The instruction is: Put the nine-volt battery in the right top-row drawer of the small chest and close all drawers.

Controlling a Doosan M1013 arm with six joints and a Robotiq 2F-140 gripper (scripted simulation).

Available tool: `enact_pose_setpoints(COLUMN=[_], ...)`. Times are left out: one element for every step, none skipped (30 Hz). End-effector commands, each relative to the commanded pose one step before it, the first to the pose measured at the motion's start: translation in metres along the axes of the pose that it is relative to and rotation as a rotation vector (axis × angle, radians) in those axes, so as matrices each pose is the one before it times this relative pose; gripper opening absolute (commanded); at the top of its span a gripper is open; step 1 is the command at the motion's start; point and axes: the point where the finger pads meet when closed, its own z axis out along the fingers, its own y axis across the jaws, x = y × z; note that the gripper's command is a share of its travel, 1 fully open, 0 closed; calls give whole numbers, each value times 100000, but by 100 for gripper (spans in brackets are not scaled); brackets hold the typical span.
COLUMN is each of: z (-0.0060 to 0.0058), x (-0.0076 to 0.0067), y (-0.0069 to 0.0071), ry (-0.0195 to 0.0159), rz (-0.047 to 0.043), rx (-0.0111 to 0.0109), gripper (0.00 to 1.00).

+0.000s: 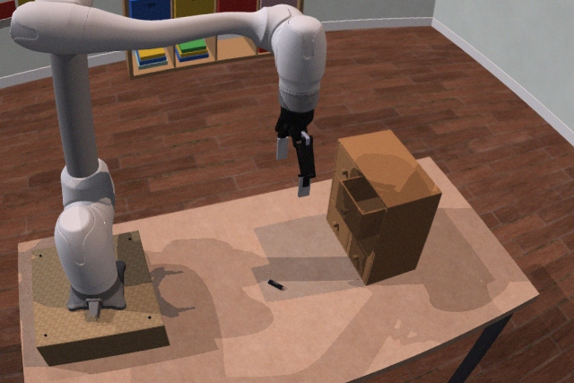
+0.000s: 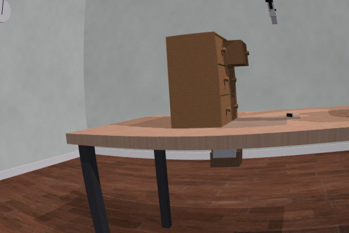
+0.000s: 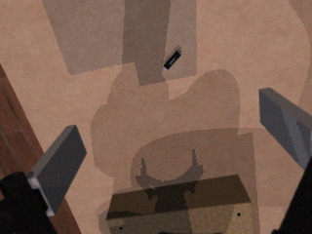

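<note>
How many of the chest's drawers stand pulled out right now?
1: the top-row drawer of the small chest juts out from its front. The others look pushed in, though some fronts are only partly visible.
</note>
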Motion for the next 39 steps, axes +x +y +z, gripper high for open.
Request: enact_pose_setpoints(z=[-8, 0, 0, 0, 0, 0, 0, 10, 60, 141, 236, 313, 0, 0, 331, 263, 136, 25, 0, 2, 4, 8, 12, 18, 25, 32, 40, 48, 57, 0, 0, 65, 74, 91, 104, 113, 121, 143, 154], x=[-4, 0, 0, 0, 0, 0, 0, -110, -618, -1275, -1792, -1989, 0, 0, -1801, -1287, -625, -111, 0, 1, 4, 7, 12, 17, 24, 31, 38, 47, 55, 0, 0, 65, 74, 83, 92, 101, 110, 118, 125], y=[1, 0, 0, 0, 0, 0, 0, 47, 261, 513, 666, 665, 0, 0, 536, 346, 157, 27, 0, 0, 0, 0, 0, 0, 0, 0, 0, 0, 0, 0, 0, 1, 1, -1, -1, 0, 2, -2, 0], ry=[1, 0, 0, 0, 0, 0, 0, 0, 0, 0, 0, 0, 0, 0, 0, 0, 0, 0, 3, 17, 46, 88, 142, 208, 284, 370, 465, 568, 679, 0, 0, 796, 919, 1036, 1163, 1297, 1435, 1556, 1693], rz=[-1, 0, 0, 0, 0, 0, 0, 0, 1, 1, 2, 2, 0, 0, 2, 1, 1, 0, 0, 0, 0, -1, -1, -1, -2, -2, -2, -1, 0, 0, 0, 2, 5, -3, -5, 0, 7, -7, -2], rx=[18, 0, 0, 0, 0, 0, 0, 0, -1, -2, -2, -1, 0, 0, 1, 1, 1, 0, 0, 0, 0, 1, 1, 2, 2, 2, 2, 1, 0, 0, 0, -3, -7, 5, 7, -1, -11, 10, 3], gripper=[100, 100, 100, 100, 100, 100, 100, 100, 100, 100, 100, 100, 100, 100, 100, 100, 100, 100, 100, 100, 100, 100, 100, 100, 100, 100, 100, 100, 100, 100, 100, 100, 100, 100, 100, 100, 100, 100, 100])
